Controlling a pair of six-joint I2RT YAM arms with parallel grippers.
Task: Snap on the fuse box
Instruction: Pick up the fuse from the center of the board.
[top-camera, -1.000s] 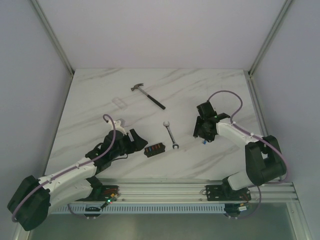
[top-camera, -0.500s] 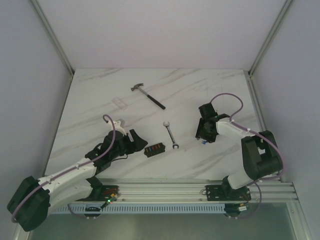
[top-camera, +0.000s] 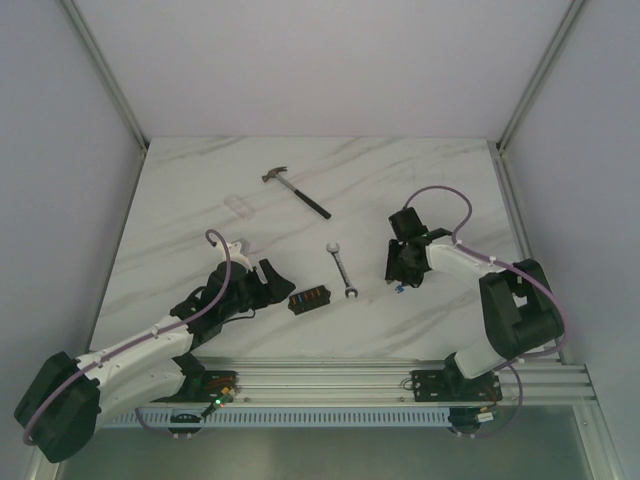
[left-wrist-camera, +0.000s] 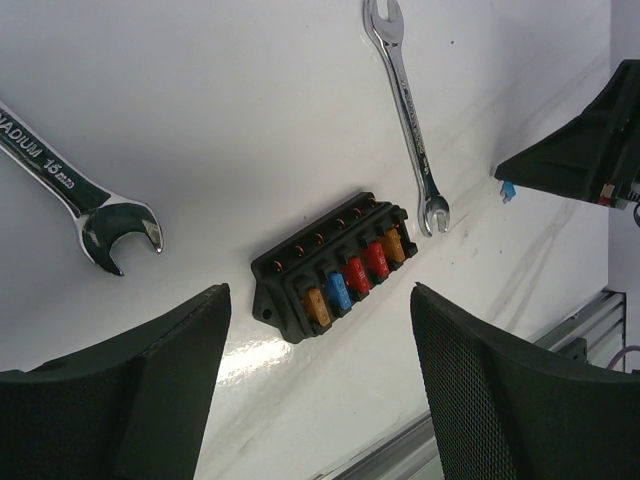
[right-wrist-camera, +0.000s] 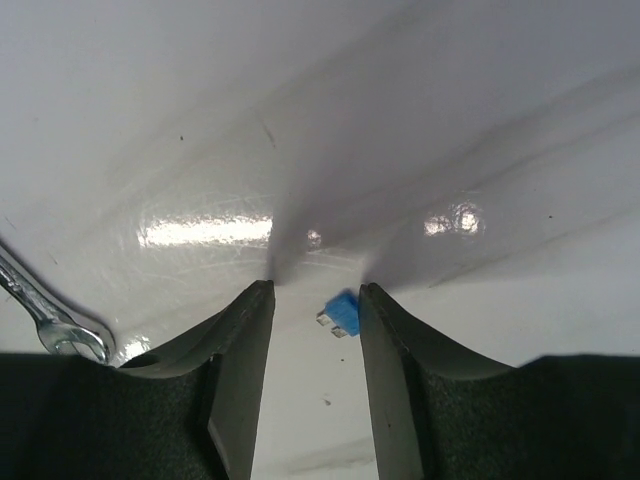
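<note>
While the left gripper (left-wrist-camera: 318, 300) gapes beside the fuse box (left-wrist-camera: 335, 262), the right gripper (right-wrist-camera: 315, 300) straddles a blue fuse (right-wrist-camera: 342, 313), jaws apart.

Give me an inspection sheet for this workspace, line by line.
Surface: white marble-pattern table, no spills seen.
Job's things: fuse box lying flat, fuses showing, uncovered; loose blue fuse on the table.
Clutter: hammer, small wrench, larger wrench, clear plastic piece.
Grippers: left gripper open, short of the fuse box; right gripper open, astride the blue fuse.
Cables: purple cable looped along each arm.
Surroundings: aluminium frame, plain walls; nothing else seen.
</note>
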